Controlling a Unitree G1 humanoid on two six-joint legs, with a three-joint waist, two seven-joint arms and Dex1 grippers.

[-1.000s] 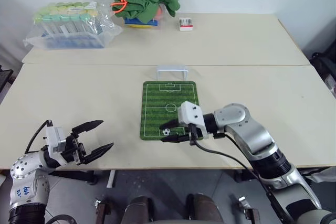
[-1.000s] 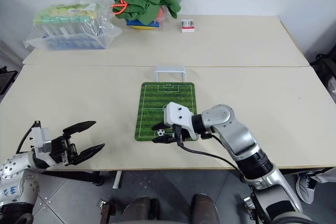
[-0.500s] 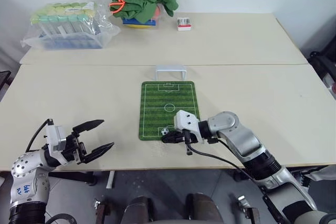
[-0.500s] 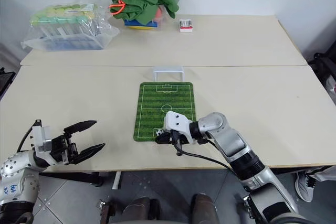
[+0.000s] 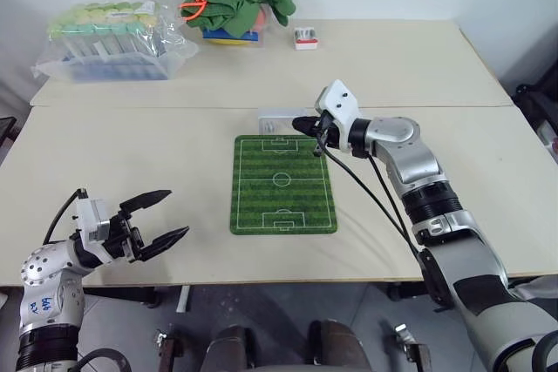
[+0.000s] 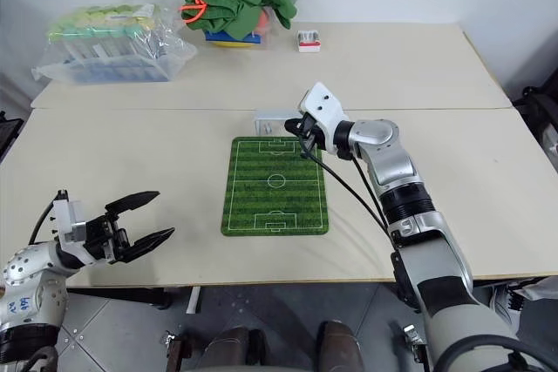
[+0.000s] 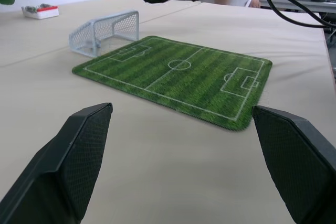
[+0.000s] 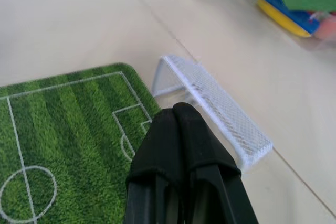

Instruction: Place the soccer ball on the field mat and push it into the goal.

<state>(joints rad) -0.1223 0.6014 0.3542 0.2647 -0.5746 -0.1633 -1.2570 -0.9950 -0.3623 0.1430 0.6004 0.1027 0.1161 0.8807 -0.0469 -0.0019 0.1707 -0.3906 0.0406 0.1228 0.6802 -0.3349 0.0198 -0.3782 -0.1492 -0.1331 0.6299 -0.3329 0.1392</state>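
Behind right pincer (image 5: 301, 123), goal (image 5: 272, 116) partly hidden

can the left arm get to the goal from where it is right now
Probably not easily. The left gripper hangs open over the table's near left part, while the goal stands past the far end of the field mat, and the shut right gripper hovers just above it.
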